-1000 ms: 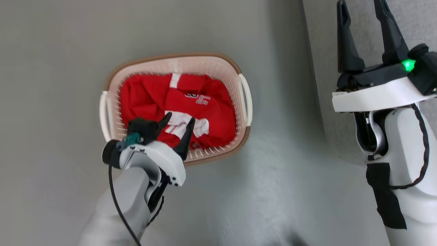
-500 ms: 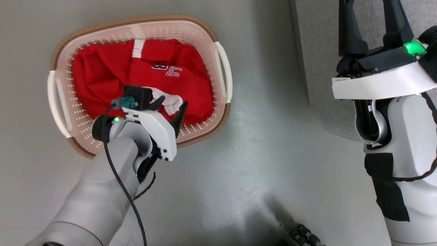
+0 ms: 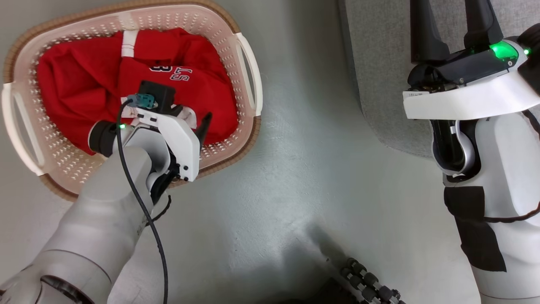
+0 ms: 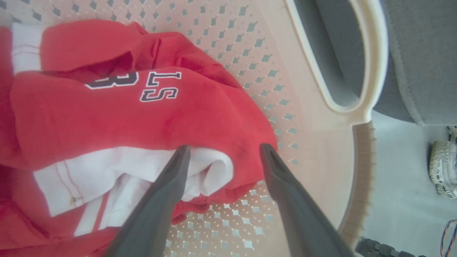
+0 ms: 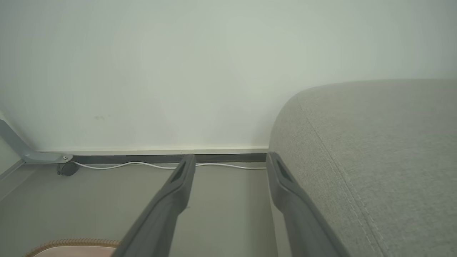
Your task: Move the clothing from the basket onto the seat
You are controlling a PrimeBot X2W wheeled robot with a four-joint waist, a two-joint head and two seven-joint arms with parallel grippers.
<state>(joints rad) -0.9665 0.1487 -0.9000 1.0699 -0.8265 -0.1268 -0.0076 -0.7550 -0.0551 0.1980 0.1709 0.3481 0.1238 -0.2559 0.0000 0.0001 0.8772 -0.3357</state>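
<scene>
Low in the left wrist view, my left gripper stands spread wide. Its two fingers straddle a rolled white fold at the edge of the red shirt. The shirt lies bunched inside the basket, at the upper left of the head view, and nothing is pinched yet.

If I close here, I judge I may catch only that thin fold. The rest of the shirt would then trail, drag over the rim, snag a handle or tip the light basket. Pressing lower could jam a fingertip into the perforated bottom just past the cloth's edge. A shallow bite in such soft fabric could also slip, dropping the shirt on the floor short of the seat. The seat sits at the upper right of the head view, apart from the basket.

My left forearm rises from the lower left of the head view, wrist bent over the basket's near rim, fingers pointing into the cloth. My right gripper is likewise spread and empty. It is held up at the right of the head view, fingers pointing up the frame beside the seat's rounded edge.
</scene>
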